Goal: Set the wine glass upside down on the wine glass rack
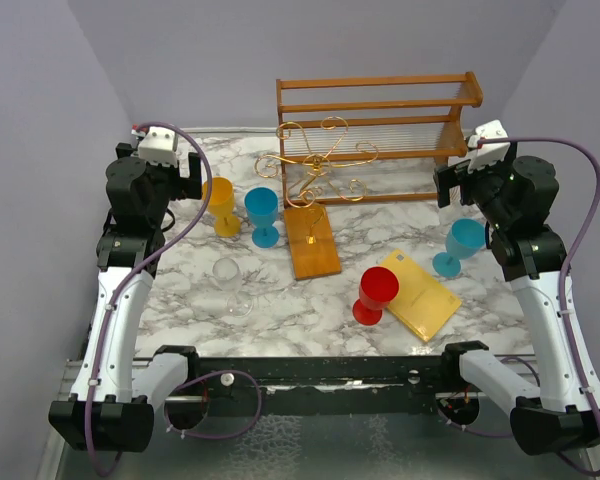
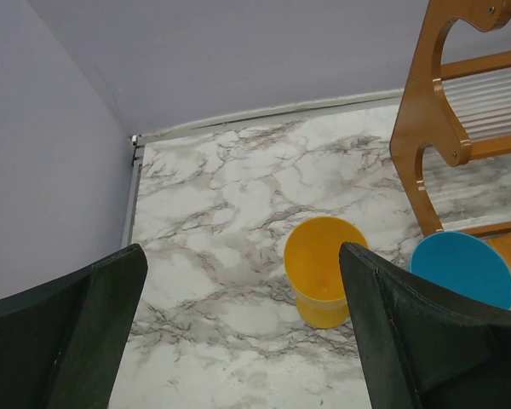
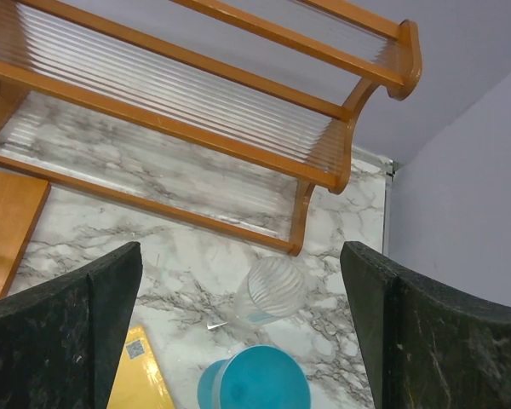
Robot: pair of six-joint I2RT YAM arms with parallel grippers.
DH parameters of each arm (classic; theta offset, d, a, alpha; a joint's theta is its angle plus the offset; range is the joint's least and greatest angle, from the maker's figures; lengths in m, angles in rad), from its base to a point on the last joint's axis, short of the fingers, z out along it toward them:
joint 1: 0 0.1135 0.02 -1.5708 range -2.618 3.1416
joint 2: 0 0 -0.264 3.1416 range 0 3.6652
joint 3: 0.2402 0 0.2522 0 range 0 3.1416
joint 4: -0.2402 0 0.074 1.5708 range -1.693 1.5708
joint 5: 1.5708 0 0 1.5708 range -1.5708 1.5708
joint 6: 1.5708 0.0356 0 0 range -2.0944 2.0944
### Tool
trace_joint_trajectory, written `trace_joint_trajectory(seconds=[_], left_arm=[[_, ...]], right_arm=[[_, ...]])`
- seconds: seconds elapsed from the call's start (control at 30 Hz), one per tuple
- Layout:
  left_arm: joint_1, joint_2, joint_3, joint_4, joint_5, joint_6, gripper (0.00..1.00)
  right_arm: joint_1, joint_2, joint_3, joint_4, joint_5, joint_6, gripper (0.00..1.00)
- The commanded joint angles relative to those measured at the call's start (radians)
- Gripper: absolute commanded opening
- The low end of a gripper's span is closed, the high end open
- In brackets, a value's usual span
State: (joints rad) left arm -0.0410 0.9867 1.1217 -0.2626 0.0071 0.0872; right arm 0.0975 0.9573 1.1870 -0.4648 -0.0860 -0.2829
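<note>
A clear wine glass (image 1: 230, 284) stands upright on the marble table, front left. The wine glass rack (image 1: 316, 162), thin gold wire scrolls on a flat orange-brown wooden base (image 1: 312, 243), stands mid-table in front of the slatted shelf; nothing hangs on it. My left gripper (image 1: 191, 176) hovers open at the back left, well behind the wine glass. In the left wrist view the left gripper (image 2: 241, 249) is empty, with the yellow goblet in sight beyond the gap between its fingers. My right gripper (image 1: 447, 187) hovers open at the back right, and the right gripper (image 3: 240, 249) is empty in its wrist view too.
A yellow goblet (image 1: 220, 206) and a blue goblet (image 1: 263, 215) stand left of the rack. A red goblet (image 1: 373, 296), a yellow box (image 1: 420, 294) and another blue goblet (image 1: 460, 247) sit right. A ribbed clear tumbler (image 3: 272, 290) stands near the wooden slatted shelf (image 1: 380, 108).
</note>
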Motion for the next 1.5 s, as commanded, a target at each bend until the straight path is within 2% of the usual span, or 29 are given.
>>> trace_joint_trajectory(seconds=[0.0,0.37,0.7,1.13,1.47], left_arm=[[0.006,-0.010,0.043,0.021,0.018,-0.006,0.99],[0.007,0.003,0.088,-0.002,0.031,-0.012,0.99],[0.007,0.031,0.148,-0.059,0.108,-0.012,0.99],[0.006,0.081,0.254,-0.131,0.157,-0.017,0.99],[0.007,0.114,0.305,-0.184,0.179,-0.007,0.99]], right_arm=[[0.007,-0.016,-0.002,0.032,0.019,-0.023,1.00],[0.007,-0.018,0.020,-0.011,0.002,-0.037,1.00],[0.002,-0.041,0.036,-0.086,0.028,-0.070,1.00],[-0.074,-0.043,0.080,-0.201,0.032,-0.082,1.00],[-0.171,-0.062,0.030,-0.251,0.033,-0.065,1.00]])
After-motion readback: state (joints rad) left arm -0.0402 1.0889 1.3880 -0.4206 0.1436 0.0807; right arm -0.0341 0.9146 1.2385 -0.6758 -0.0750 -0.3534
